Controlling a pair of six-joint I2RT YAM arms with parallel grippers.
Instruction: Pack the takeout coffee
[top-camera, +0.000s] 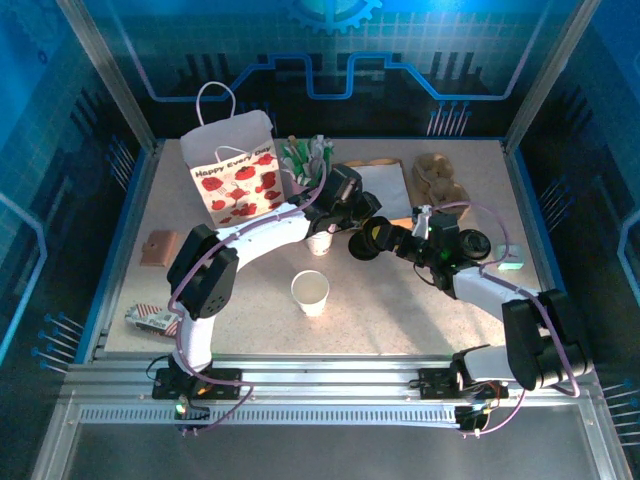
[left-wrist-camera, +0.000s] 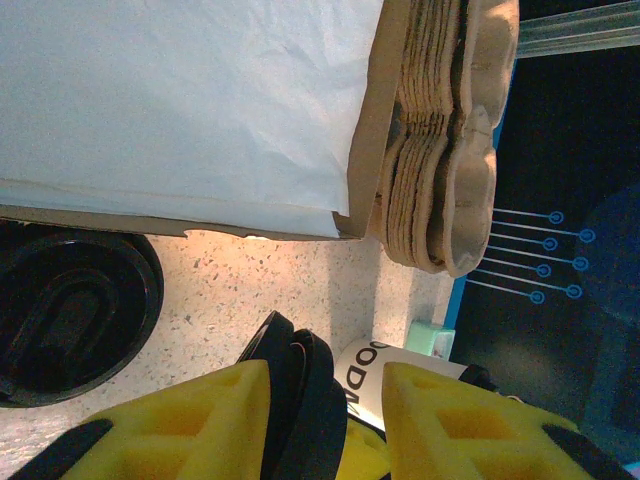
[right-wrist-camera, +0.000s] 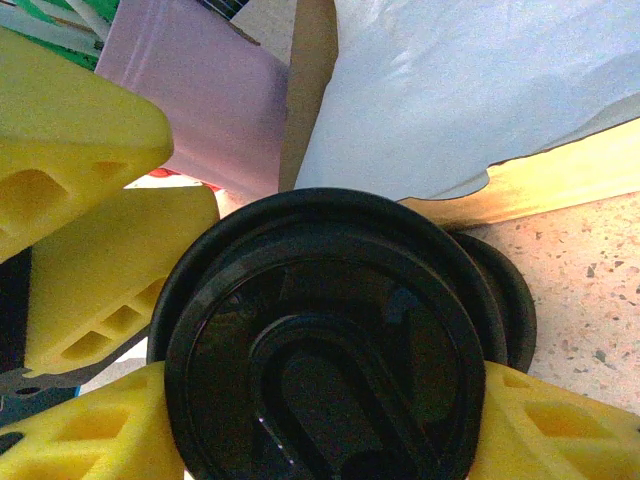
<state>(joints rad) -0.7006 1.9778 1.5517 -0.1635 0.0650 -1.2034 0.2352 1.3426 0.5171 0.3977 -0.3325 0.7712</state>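
- My right gripper (top-camera: 368, 242) pinches the black lid (right-wrist-camera: 330, 340) by its rim, a finger on either side. That is a thin edge to hold, so I judge the lid could tilt or pop out if I swing fast
- The left gripper (left-wrist-camera: 328, 425) has its fingers partly apart with something dark between them, and I cannot tell whether it grips anything. Its fingers sit just beside the held lid, so the two hands may clash when either moves
- The takeout coffee (top-camera: 310, 292) stands upright, open and lidless, nearer the bases than both grippers and apart from each. It looks light: pressing the lid on off-centre could tip it or crush its rim unless the left gripper steadies it
- A smaller white cup (top-camera: 320, 243) stands close by the left gripper, between it and the coffee, and is easy to knock
- A second lid (left-wrist-camera: 70, 315) lies ahead of the left gripper by the edge of the flat paper bag (top-camera: 385, 185), with stacked cup carriers (top-camera: 440, 178) beyond
- The gift bag (top-camera: 238, 170) stands well to the left of the left gripper. The pink cup of sticks (top-camera: 305, 160) just beside it crowds the way to its mouth
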